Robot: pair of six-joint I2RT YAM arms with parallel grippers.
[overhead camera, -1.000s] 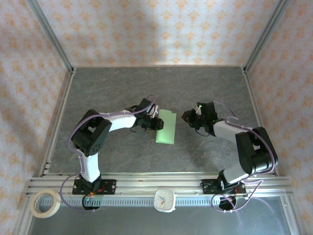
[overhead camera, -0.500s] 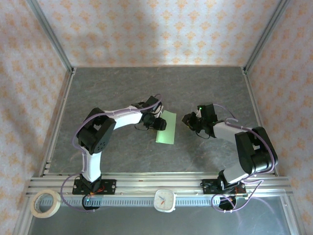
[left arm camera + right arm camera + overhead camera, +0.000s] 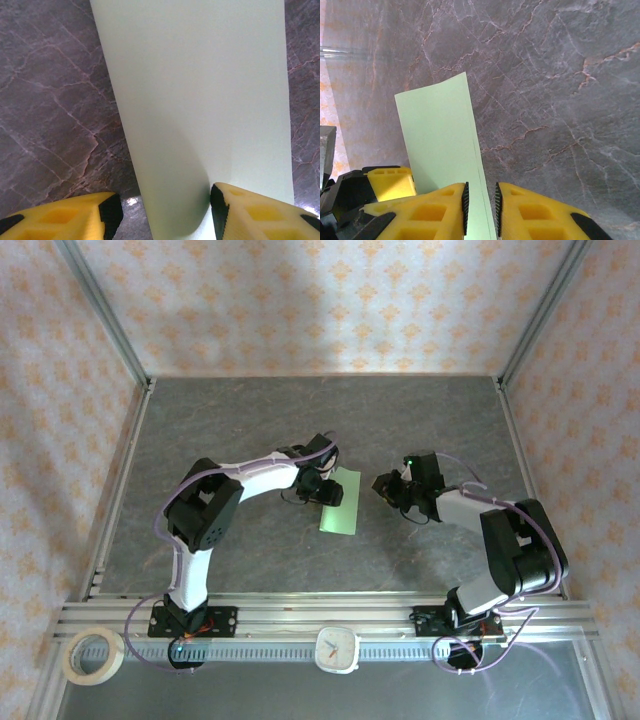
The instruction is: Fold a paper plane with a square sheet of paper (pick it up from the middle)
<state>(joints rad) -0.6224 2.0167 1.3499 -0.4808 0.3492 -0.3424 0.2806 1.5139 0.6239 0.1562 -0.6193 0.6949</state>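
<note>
The square sheet of paper (image 3: 341, 510) lies on the dark table as a narrow pale green rectangle, folded lengthwise. My left gripper (image 3: 324, 486) sits over its far left part, jaws open. In the left wrist view the paper (image 3: 200, 90) has its left edge curled up between the fingers; one fingertip (image 3: 109, 214) is over bare table, the other (image 3: 223, 210) on the paper. My right gripper (image 3: 383, 485) stands just right of the strip, clear of it. Its pads (image 3: 465, 207) are close together with a thin gap, empty, with the paper (image 3: 440, 130) and its right edge beyond them.
A roll of tape (image 3: 93, 655) and a small white clock (image 3: 337, 648) rest on the near rail. Metal frame posts and patterned walls enclose the table (image 3: 250, 420). The left gripper's yellow finger (image 3: 390, 182) shows beside the paper in the right wrist view.
The left gripper is still over the paper's far left part and its jaws have widened. The right gripper has barely moved.
</note>
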